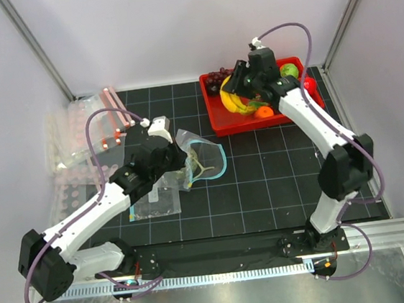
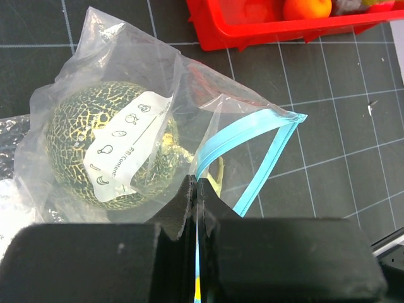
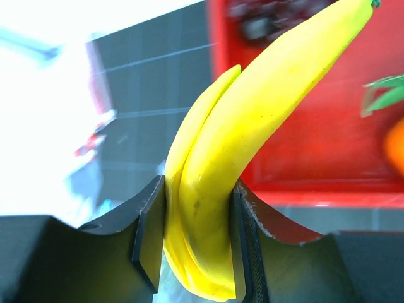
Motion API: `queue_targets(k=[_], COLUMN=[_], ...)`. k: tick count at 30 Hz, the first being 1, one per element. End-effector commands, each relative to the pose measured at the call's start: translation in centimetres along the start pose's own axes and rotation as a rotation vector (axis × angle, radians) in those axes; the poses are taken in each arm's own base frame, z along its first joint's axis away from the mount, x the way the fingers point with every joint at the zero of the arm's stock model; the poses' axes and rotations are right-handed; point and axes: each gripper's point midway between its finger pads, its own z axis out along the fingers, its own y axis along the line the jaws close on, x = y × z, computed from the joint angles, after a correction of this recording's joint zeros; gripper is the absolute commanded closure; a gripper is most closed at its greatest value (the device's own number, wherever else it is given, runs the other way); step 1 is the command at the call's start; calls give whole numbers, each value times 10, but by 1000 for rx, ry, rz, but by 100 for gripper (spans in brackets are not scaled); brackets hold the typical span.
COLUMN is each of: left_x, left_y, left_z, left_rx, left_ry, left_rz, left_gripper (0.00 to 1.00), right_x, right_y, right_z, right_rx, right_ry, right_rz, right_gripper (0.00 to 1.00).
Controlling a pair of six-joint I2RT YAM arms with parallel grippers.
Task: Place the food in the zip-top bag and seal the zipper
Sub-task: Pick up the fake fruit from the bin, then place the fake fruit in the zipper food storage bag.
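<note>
Risk: banana (image 3: 214,158) gripped near one end only, liable to swing or slip; could snag on the narrow bag mouth.
Right hand (image 3: 199,246): clamped on banana, above red tray (image 1: 217,124), far right.
Left hand (image 2: 196,189): pinched shut on zipper (image 2: 252,132) edge of zip-top bag (image 2: 76,57).
Melon (image 2: 82,132): inside bag.
Bag from banana: well apart, left and nearer, on tabletop (image 1: 277,180).
</note>
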Motion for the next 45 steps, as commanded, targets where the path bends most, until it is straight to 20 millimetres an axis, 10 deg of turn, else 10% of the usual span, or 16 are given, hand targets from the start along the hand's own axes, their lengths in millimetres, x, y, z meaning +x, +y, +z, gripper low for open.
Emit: queue_targets(k=[1,11,19,33,45], left_x=[-9,-12,-19,-28,-34], left_y=[-11,-10,-6,-5,-4], left_z=[0,-1,-9,-23,-36], left_rx=[15,-1,-20,-16,-8], left_ry=[10,18,-14,-46,-69], left_rz=[-6,-1,1,-3,-10], left_gripper=[100,100,100,100,100], right_x=[27,129,187,241,230], right_y=[29,75,65,106,127], right_z=[-34,-160,-202,-220,-160], right_rx=[-210,-508,-729,-1024,-909], right_ry=[75,181,251,464,462], right_rz=[-26,-318,-373,-319,-122], right_gripper=[99,99,99,99,99])
